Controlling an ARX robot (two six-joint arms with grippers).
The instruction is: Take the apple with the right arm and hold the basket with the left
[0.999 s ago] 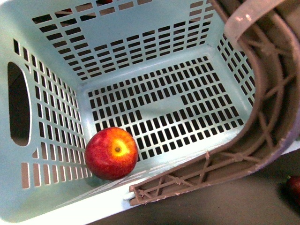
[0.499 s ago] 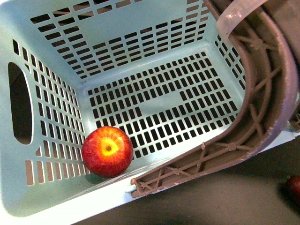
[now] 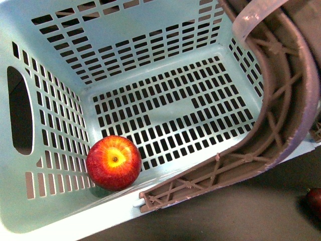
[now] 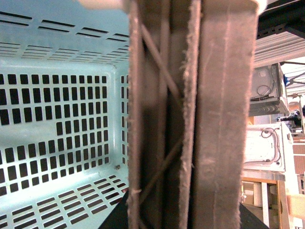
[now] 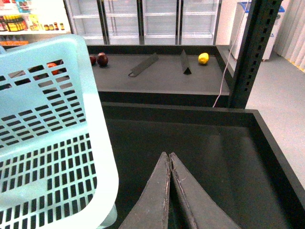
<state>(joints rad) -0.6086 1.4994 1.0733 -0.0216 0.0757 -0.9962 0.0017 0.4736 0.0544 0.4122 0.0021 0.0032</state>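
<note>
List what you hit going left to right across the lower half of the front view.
oval hand slot → apple → brown handle → dark red fruit, cut off by the right edge

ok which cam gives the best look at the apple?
Front view: the apple sits unobstructed in a corner of the basket, stem dimple facing the camera. Left wrist shows only the basket's interior and handle, no apple. Right wrist sees the basket's outside; red glimpsed through its slots can't be identified.
</note>
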